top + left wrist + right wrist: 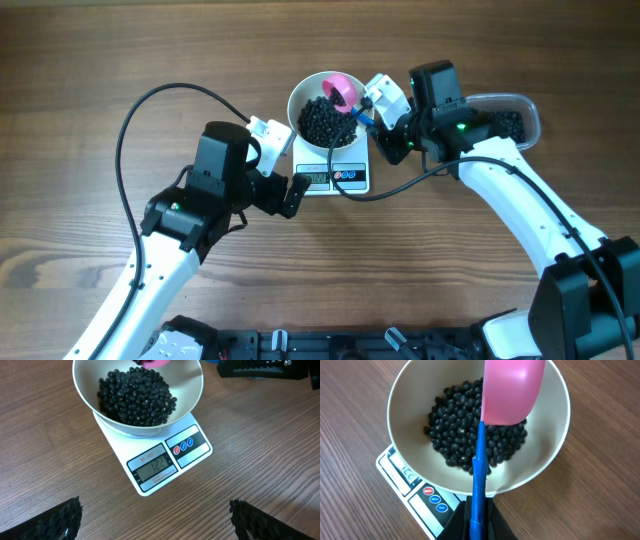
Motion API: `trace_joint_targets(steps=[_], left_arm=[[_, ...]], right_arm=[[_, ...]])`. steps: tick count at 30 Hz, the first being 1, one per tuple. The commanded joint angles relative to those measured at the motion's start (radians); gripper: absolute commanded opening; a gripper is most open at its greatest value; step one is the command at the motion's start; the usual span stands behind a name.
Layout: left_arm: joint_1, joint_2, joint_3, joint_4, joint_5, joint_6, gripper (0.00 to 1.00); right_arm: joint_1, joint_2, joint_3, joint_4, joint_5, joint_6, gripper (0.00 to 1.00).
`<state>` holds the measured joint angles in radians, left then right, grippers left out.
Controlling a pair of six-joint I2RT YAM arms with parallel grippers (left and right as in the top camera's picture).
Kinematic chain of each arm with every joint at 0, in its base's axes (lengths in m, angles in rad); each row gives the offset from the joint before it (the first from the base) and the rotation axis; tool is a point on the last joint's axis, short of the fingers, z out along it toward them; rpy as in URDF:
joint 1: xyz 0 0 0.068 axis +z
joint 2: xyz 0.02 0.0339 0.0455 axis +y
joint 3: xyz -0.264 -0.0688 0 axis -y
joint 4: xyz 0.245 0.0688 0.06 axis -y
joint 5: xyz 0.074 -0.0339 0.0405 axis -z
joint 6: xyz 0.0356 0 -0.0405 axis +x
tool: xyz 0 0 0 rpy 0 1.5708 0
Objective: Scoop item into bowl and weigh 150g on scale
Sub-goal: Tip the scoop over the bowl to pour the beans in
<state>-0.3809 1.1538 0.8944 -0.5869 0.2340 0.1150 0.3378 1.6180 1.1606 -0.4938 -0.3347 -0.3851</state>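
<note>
A white bowl (300, 100) stands on the white scale (352, 180); inside it lies a heap of black beans (325, 122) (136, 397) (462, 445). The scale's display (156, 466) is lit. My right gripper (479, 517) is shut on the blue handle (479, 480) of a scoop whose pink head (512, 390) (341, 90) hangs over the bowl, tipped on its side. Near the scale's front left corner my left gripper (283, 192) (155, 522) is open above bare wood, its fingertips (60, 520) wide apart and nothing between them.
A clear plastic tub (518, 112) holding more black beans (506, 124) sits at the right behind the right arm. Both arms' cables (150, 100) loop over the wooden tabletop (80, 180). The scale's round buttons (183, 446) sit to the right of its display.
</note>
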Motion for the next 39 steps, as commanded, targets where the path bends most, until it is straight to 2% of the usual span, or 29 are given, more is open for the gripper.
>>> trace_joint_targets(steps=[1, 3, 6, 10, 20, 29, 34, 39], left_arm=[[-0.003, 0.008, -0.005, -0.001, 0.009, 0.011, 1.0], [-0.003, 0.008, -0.005, 0.0, 0.009, 0.011, 1.0], [-0.003, 0.008, -0.005, -0.001, 0.009, 0.011, 1.0], [-0.003, 0.008, -0.005, 0.0, 0.009, 0.011, 1.0], [-0.003, 0.008, -0.005, -0.001, 0.008, 0.011, 1.0], [-0.003, 0.008, -0.005, -0.001, 0.009, 0.011, 1.0], [-0.003, 0.008, -0.005, 0.0, 0.009, 0.011, 1.0], [-0.003, 0.008, -0.005, 0.0, 0.009, 0.011, 1.0]], right_arm=[[0.003, 0.013, 0.009, 0.022, -0.021, 0.055, 0.04], [0.003, 0.013, 0.009, 0.021, -0.043, 0.068, 0.05], [0.008, 0.013, 0.009, 0.003, -0.087, -0.037, 0.04], [0.008, 0.013, 0.009, 0.011, -0.024, 0.053, 0.04], [0.009, 0.013, 0.009, 0.012, -0.031, 0.075, 0.04], [0.009, 0.013, 0.009, 0.01, -0.031, 0.07, 0.04], [0.013, 0.013, 0.009, 0.005, -0.031, -0.034, 0.04], [0.013, 0.013, 0.009, 0.019, -0.014, -0.03, 0.04]])
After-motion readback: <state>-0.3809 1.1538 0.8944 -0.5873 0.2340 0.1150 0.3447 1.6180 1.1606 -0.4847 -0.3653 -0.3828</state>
